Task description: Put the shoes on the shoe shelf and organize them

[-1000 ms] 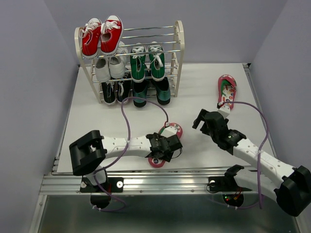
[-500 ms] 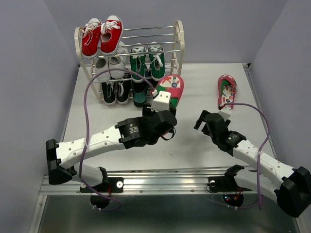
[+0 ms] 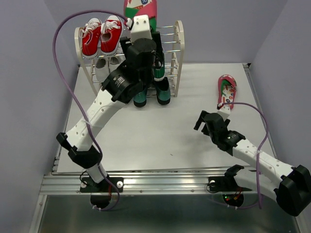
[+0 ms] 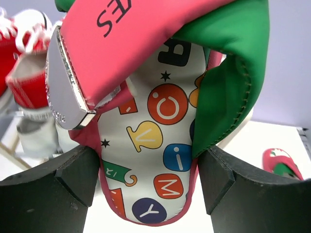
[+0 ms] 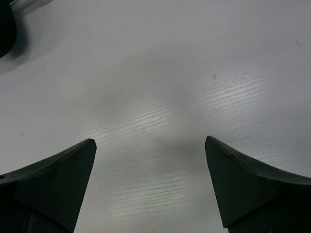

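My left gripper (image 4: 148, 174) is shut on the heel of a pink-red flip-flop (image 4: 155, 145) with a white lettered footbed and a green strap. In the top view that flip-flop (image 3: 141, 7) is raised above the shoe shelf (image 3: 179, 48), toe pointing up. Its mate (image 3: 226, 91) lies on the table at the right. Green sneakers (image 3: 159, 73) sit on the middle tier, mostly hidden by my left arm. Teal loafers (image 3: 163, 92) sit on the bottom tier. My right gripper (image 3: 200, 120) hovers open over bare table, short of the lying flip-flop.
Red sneakers (image 3: 102, 36) fill the left half of the top tier. White sneakers (image 3: 102, 68) sit below them, and black ones are partly hidden behind my arm. The right half of the top tier shows bare rods. Walls close in behind the shelf and at both sides.
My left arm has lifted the flip-flop from the near table, carried it away from me and raised it above the shelf's top tier. The right arm has barely moved.
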